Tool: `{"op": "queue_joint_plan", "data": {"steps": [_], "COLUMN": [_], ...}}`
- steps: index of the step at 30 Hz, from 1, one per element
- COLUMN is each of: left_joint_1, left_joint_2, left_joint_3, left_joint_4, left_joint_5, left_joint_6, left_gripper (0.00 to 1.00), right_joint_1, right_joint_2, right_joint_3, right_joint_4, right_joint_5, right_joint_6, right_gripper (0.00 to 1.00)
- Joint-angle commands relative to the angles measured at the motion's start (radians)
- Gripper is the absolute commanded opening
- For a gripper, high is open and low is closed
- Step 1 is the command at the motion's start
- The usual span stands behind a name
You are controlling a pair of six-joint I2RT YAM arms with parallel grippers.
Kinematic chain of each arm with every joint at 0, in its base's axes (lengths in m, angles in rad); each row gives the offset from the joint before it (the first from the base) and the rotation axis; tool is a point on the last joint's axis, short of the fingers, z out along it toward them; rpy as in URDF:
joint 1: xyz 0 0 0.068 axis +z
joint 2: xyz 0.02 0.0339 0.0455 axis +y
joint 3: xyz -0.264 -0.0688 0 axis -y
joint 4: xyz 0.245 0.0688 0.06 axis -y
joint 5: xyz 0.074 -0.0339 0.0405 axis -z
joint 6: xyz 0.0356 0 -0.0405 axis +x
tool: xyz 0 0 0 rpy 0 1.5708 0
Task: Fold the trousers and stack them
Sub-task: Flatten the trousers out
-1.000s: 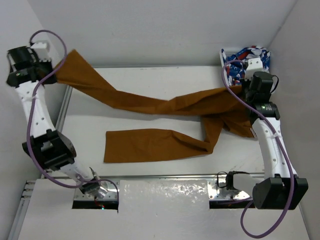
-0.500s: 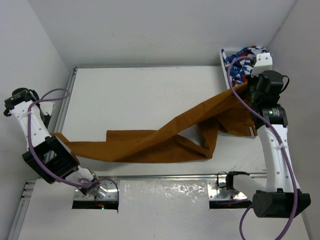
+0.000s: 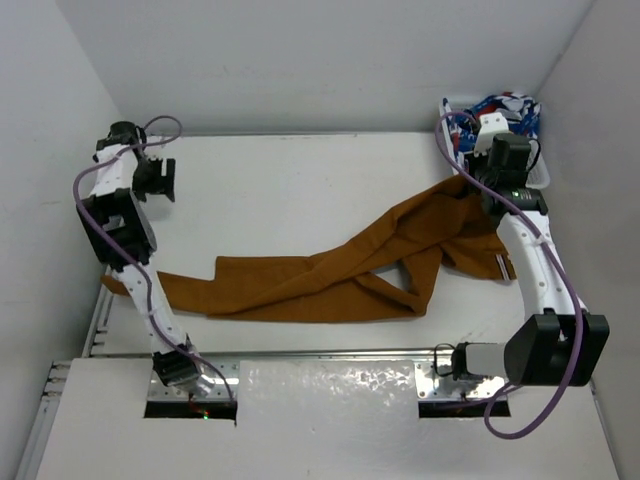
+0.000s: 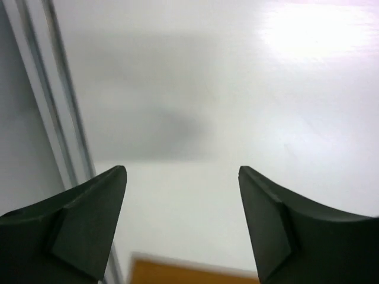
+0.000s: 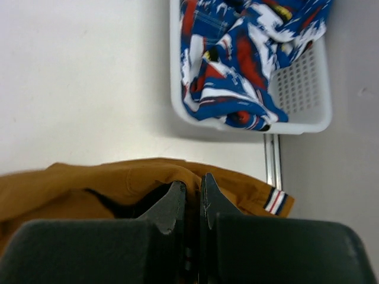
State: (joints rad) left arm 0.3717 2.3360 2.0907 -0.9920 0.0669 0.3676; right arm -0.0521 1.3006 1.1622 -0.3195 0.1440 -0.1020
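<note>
**Top external view.** The trousers [image 3: 330, 280] lay in a long, rumpled band across the table [image 3: 300, 180]. The leg ends were at the left edge and the waist end was heaped at the right. The legs crossed and twisted near the middle. The left gripper [image 3: 160, 180] hung over the far-left corner, well apart from the cloth. The right gripper [image 3: 478, 180] sat at the raised waist end, just beside the basket [image 3: 447, 125] holding the patterned cloth [image 3: 500, 105].

**Left wrist view.** The fingers stood wide apart with nothing between them and bare table below. An ochre edge of the trousers [image 4: 177, 273] showed at the bottom of the frame. The table rail [image 4: 53, 106] ran along the left.

**Right wrist view.** The fingers were pressed together on a peak of the ochre cloth [image 5: 106, 180], so I read this as a pinch on the trousers. A striped tab [image 5: 273, 201] poked out at the right, near the basket rim [image 5: 296, 127].

**Judgement.** The garment was not yet flat, so folding would be premature. The left gripper should come down on one leg end at the table edge and take a single layer only. Both arms should then draw apart gently, so the twist comes out before any crease is set. The waist end should be kept out of the basket.
</note>
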Motion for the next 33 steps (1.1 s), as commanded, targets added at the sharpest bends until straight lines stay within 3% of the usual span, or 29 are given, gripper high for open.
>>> {"op": "queue_joint_plan", "data": {"steps": [1, 2, 7, 9, 12, 15, 18, 19, 21, 28, 30, 33], "left_joint_1": [0.019, 0.029, 0.211, 0.262, 0.383, 0.43, 0.496, 0.537, 0.57, 0.61, 0.605, 0.556], "left_joint_2": [-0.433, -0.467, -0.613, -0.638, -0.71, -0.811, -0.92, -0.941, -0.968, -0.968, -0.966, -0.955], "left_joint_3": [-0.26, -0.352, -0.532, -0.59, -0.693, -0.754, -0.865, -0.927, -0.984, -1.024, -1.066, -1.13], "left_joint_4": [0.289, 0.292, 0.176, 0.1, 0.069, 0.102, 0.124, 0.107, 0.02, -0.236, -0.203, 0.022], "left_joint_5": [0.052, 0.028, 0.067, 0.007, 0.095, 0.105, 0.177, 0.209, 0.255, 0.344, 0.361, 0.321], "left_joint_6": [-0.082, -0.053, 0.06, 0.112, 0.284, 0.419, 0.705, 0.919, 1.202, 1.786, 1.825, 1.741], "left_gripper": [0.77, 0.75, 0.64, 0.63, 0.64, 0.65, 0.65, 0.65, 0.68, 0.78, 0.8, 0.8], "right_joint_1": [0.018, 0.02, 0.024, 0.026, 0.028, 0.029, 0.031, 0.031, 0.032, 0.035, 0.035, 0.035], "right_joint_2": [-0.029, -0.032, -0.057, -0.066, -0.084, -0.081, -0.08, -0.08, -0.081, -0.083, -0.083, -0.087], "right_joint_3": [0.027, 0.021, 0.016, 0.013, -0.002, -0.004, -0.012, -0.015, -0.022, -0.018, -0.016, -0.018], "right_joint_4": [0.016, 0.017, -0.018, -0.029, -0.023, -0.03, -0.036, -0.036, -0.035, -0.046, -0.046, -0.046], "right_joint_5": [-0.023, -0.021, -0.015, -0.018, -0.05, -0.06, -0.073, -0.078, -0.087, -0.09, -0.092, -0.1], "right_joint_6": [0.035, 0.036, 0.018, 0.013, 0.012, 0.015, 0.021, 0.021, 0.015, 0.007, 0.004, 0.001], "right_gripper": [0.0, 0.0, 0.0, 0.0, 0.0, 0.0, 0.0, 0.0, 0.0, 0.0, 0.0, 0.0]}}
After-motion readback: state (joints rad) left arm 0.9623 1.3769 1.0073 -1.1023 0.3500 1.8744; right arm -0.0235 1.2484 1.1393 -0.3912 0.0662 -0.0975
